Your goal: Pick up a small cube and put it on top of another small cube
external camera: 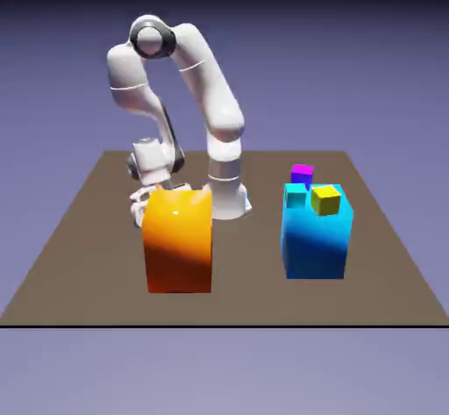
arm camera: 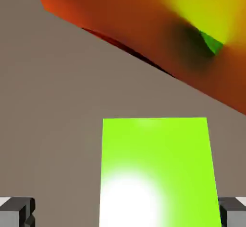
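The small green cube (arm camera: 156, 168) fills the lower middle of the hand view, resting on the brown table (arm camera: 53, 120). My gripper (arm camera: 126, 214) is open and straddles the cube. The left fingertip (arm camera: 17, 211) stands well clear of it, while the right fingertip (arm camera: 234, 210) is close to its side. In the exterior view the hand (external camera: 151, 166) is low behind the big orange block (external camera: 178, 239), which hides the fingers and the green cube. A small cyan cube (external camera: 295, 196) and a small yellow cube (external camera: 325, 199) sit on the big blue block (external camera: 316, 242).
The orange block (arm camera: 144, 24) looms just beyond the green cube in the hand view, with a small green patch (arm camera: 211, 43) on its face. A small magenta cube (external camera: 302, 174) shows behind the blue block.
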You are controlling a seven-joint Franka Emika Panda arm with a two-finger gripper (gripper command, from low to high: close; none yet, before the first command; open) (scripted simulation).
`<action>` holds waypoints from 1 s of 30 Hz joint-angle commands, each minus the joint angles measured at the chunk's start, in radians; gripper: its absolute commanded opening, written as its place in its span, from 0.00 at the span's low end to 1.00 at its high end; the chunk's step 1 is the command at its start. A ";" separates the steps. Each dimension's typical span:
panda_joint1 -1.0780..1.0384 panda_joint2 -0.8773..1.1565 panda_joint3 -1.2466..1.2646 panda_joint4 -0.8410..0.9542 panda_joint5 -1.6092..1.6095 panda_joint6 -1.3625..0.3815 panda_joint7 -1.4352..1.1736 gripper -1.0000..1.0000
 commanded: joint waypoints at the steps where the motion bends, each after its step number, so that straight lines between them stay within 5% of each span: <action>1: -0.036 0.011 0.033 -0.001 0.009 -0.018 -0.015 0.50; 11: -0.395 0.124 0.355 -0.014 0.093 -0.196 -0.169 0.50; 12: -0.395 0.124 0.355 -0.014 0.093 -0.196 -0.169 0.00; 30: 0.221 -0.070 -0.198 0.008 -0.052 0.110 0.094 0.00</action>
